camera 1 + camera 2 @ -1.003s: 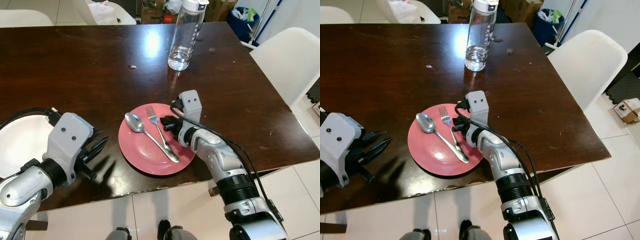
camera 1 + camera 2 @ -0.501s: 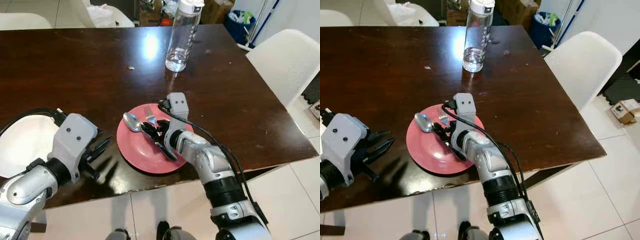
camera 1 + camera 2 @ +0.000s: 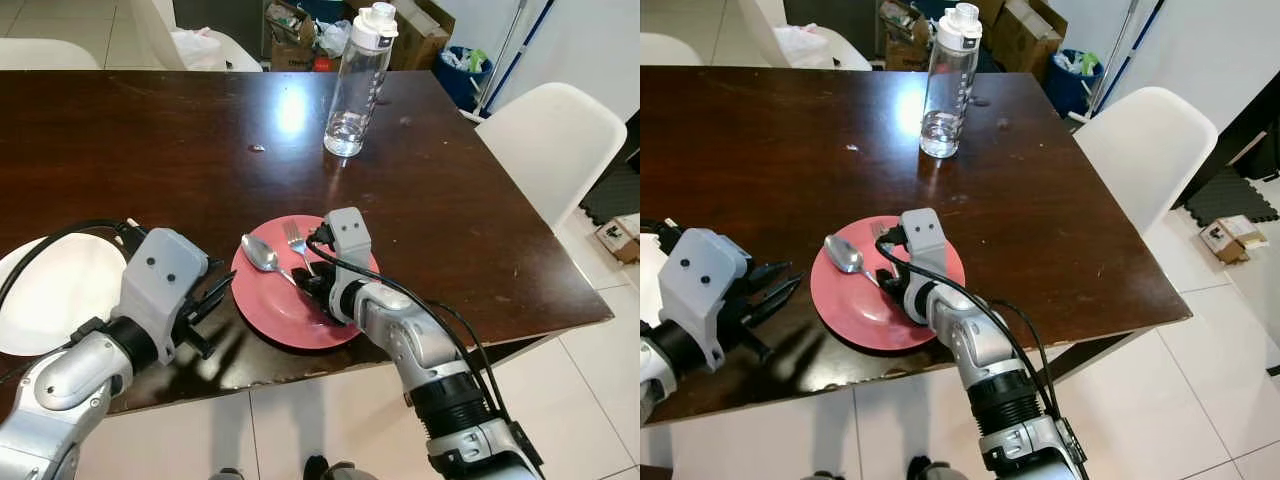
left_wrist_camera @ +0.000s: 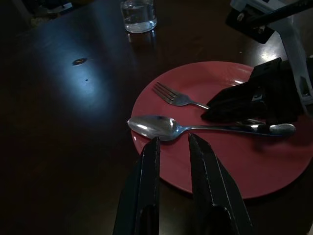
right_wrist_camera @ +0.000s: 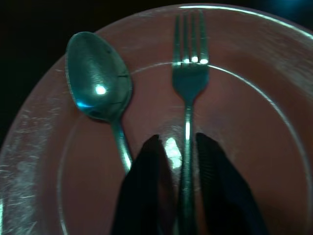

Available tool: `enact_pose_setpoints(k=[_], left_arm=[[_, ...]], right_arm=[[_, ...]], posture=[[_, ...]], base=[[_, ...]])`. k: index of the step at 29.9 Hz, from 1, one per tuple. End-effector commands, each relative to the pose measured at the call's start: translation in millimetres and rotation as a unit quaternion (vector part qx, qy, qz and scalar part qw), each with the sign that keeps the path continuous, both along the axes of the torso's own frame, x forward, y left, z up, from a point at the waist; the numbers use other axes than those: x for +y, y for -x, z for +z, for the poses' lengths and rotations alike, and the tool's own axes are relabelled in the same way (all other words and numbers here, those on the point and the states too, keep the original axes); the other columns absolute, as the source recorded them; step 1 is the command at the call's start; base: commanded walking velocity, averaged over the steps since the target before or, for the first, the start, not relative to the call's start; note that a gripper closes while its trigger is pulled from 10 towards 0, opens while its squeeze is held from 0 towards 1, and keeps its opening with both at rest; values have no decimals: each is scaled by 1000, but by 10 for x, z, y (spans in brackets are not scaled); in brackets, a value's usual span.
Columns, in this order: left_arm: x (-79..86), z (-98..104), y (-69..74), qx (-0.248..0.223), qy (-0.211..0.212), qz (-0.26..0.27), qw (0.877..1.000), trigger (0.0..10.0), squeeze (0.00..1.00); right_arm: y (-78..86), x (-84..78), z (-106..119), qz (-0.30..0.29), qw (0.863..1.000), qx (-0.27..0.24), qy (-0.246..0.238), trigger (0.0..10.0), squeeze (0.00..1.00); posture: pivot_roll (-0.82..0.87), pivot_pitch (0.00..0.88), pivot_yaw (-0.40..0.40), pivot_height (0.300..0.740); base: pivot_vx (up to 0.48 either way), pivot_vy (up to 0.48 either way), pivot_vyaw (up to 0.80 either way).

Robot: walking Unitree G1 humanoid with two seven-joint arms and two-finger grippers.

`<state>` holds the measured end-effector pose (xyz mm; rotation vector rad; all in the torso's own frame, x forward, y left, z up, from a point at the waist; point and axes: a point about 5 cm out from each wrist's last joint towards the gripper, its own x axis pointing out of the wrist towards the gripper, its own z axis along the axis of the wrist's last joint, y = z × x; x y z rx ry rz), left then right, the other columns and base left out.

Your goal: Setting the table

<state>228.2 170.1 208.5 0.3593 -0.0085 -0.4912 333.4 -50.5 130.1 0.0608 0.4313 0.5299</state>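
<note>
a white plate (image 3: pixel 45 295) lies at the near edge of the dark wooden surface (image 3: pixel 150 140), well to the left of the pink plate (image 3: pixel 275 310). the left gripper (image 3: pixel 210 297) hovers just off the pink plate's left rim, its 2 black fingers (image 4: pixel 149 186) close together with a narrow gap between them and holding nothing; in the left wrist view their tips point at the spoon's bowl from just outside the rim.

the pink plate sits near the front edge of the surface. on it lie a spoon (image 3: pixel 262 255) and a fork (image 3: pixel 296 240), side by side, the spoon on the left half of the plate and the fork just right of it, both heads pointing away from the robot.

the right gripper (image 3: pixel 318 285) is low over the middle of the pink plate, on the cutlery handles. in the right wrist view its 2 fingers (image 5: pixel 146 186) straddle the fork's handle, slightly apart, with the spoon's handle just beside the left finger; whether they actually clamp the fork cannot be told.

a clear water bottle (image 3: pixel 358 85) with a white cap stands upright well beyond the pink plate, toward the far side of the surface. a white chair (image 3: pixel 550 140) stands off the surface's right edge.
</note>
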Motion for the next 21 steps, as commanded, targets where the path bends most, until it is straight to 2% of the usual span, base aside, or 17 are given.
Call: enact_pose_setpoints(k=[1, 8, 15, 20, 21], left_arm=[[-16, -42, -2, 6, 1, -2, 1000, 10000, 0], [-20, -45, -15, 5, 2, -4, 1000, 10000, 0], [-37, -56, -28, 3, 3, -6, 1000, 10000, 0], [-40, -52, -34, 1, 3, -5, 1000, 10000, 0], [-39, -51, -35, 1, 3, -5, 1000, 10000, 0]], right_arm=[[191, -232, -602, -36, 990, 123, 60, 0, 0], [165, -366, -644, -63, 989, 124, 58, 0, 0], [100, -454, -590, -76, 989, 110, 60, 0, 0], [-103, -535, -147, -82, 993, -33, 83, 0, 0], [-144, -535, 14, -82, 991, -74, 78, 10000, 0]], posture=[[135, 161, -80, 740], [133, 155, -75, 740], [131, 148, -73, 740], [132, 146, -73, 740], [134, 142, -69, 740]], base=[[0, 0, 0], [0, 0, 0], [0, 0, 0], [0, 0, 0], [0, 0, 0]])
